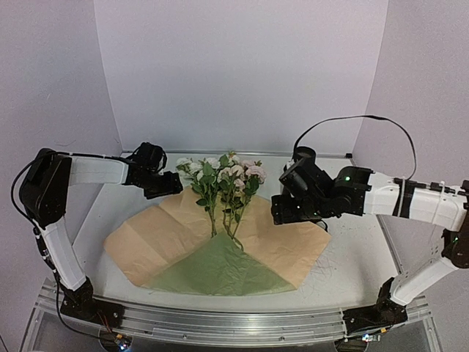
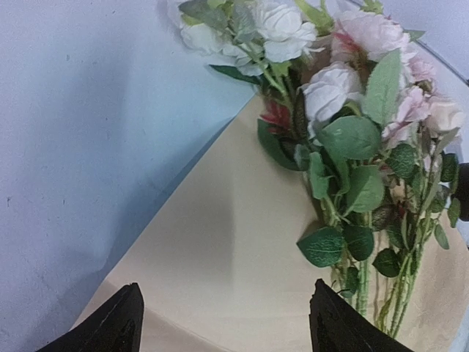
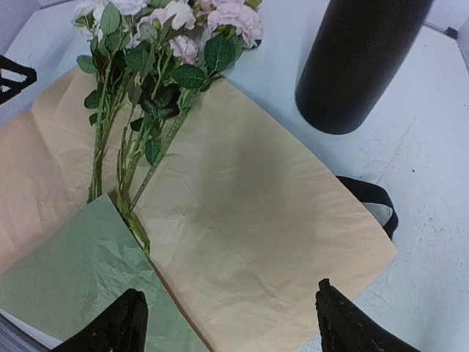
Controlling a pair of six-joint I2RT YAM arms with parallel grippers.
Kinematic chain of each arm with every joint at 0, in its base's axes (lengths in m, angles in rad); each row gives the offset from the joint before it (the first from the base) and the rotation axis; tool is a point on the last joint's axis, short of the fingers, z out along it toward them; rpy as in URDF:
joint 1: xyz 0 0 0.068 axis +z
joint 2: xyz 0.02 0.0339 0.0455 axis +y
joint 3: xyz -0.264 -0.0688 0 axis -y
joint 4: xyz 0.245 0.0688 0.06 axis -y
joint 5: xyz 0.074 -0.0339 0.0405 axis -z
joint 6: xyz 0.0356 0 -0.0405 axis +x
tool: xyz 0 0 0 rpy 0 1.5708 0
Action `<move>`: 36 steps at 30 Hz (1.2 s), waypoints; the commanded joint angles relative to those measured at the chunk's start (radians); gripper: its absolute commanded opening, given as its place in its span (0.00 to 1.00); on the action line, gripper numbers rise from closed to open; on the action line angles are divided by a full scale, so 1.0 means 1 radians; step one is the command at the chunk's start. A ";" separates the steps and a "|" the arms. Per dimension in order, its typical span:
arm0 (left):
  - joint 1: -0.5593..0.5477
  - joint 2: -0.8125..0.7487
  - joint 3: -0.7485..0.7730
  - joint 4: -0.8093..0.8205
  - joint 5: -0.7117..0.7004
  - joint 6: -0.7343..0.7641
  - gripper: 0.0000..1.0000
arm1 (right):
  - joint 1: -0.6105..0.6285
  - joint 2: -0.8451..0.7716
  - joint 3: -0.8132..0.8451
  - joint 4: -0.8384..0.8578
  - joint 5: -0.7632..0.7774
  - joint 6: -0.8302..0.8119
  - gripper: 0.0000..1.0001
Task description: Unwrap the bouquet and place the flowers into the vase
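Top external view: left jaws spread wide, empty, over back-left edge of unfolded paper sheet (image 1: 139, 246), beside white blooms. Flowers (image 1: 223, 187) laid along sheet centre, stems toward near edge. Right jaws spread wide, empty, above sheet's right edge. Bare surface (image 1: 352, 257) seen beyond. Vase (image 3: 359, 59) upright just past sheet's back-right edge. Black ribbon (image 3: 375, 199) tucked under right edge.

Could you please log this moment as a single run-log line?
paper: spread flat | flowers: lying on paper | vase: standing off the paper | left gripper: open, empty | right gripper: open, empty
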 commanded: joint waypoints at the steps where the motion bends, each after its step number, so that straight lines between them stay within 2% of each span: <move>1: 0.010 0.051 0.076 -0.076 -0.040 0.104 0.83 | -0.074 0.075 0.011 0.130 -0.185 -0.150 0.80; 4: 0.010 0.099 0.114 -0.096 -0.076 0.147 0.88 | -0.107 0.130 0.002 0.181 -0.229 -0.154 0.81; 6: 0.010 0.138 0.149 -0.113 -0.080 0.180 0.88 | -0.119 0.145 -0.014 0.223 -0.263 -0.159 0.82; 14: 0.014 0.304 0.325 -0.218 -0.077 0.261 0.74 | -0.152 0.207 -0.016 0.290 -0.348 -0.197 0.82; 20: 0.036 0.352 0.385 -0.264 -0.066 0.258 0.72 | -0.177 0.230 -0.015 0.294 -0.388 -0.217 0.83; 21: 0.043 0.354 0.389 -0.265 -0.049 0.258 0.70 | -0.181 0.234 -0.015 0.297 -0.395 -0.217 0.83; 26: 0.097 0.373 0.403 -0.265 0.248 0.243 0.61 | -0.185 0.266 -0.008 0.310 -0.435 -0.211 0.83; 28: 0.111 0.380 0.407 -0.265 0.319 0.233 0.60 | -0.185 0.283 -0.009 0.320 -0.459 -0.204 0.82; 32: 0.116 0.401 0.412 -0.269 0.400 0.227 0.60 | -0.186 0.325 0.001 0.329 -0.514 -0.189 0.80; 36: 0.116 0.418 0.416 -0.274 0.426 0.224 0.51 | -0.185 0.340 0.003 0.366 -0.535 -0.180 0.79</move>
